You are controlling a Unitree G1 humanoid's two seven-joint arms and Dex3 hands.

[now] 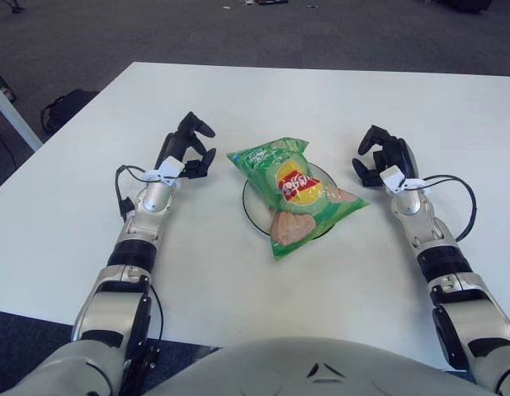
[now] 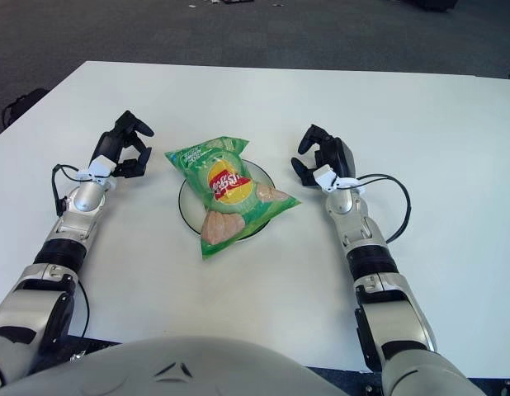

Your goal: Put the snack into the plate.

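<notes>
white table [image 1: 337, 91] | plate [image 1: 252, 209] at centre, on top

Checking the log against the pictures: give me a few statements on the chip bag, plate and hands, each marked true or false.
1. The green chip bag lies on the plate. True.
2. The left hand grips the bag. False: it shows left of the bag, apart from it, holding nothing.
3. The right hand shows right of the plate. True.
4. The plate sits on a wooden table. False: the table is white.
5. The bag is torn open. False: it looks sealed.
</notes>
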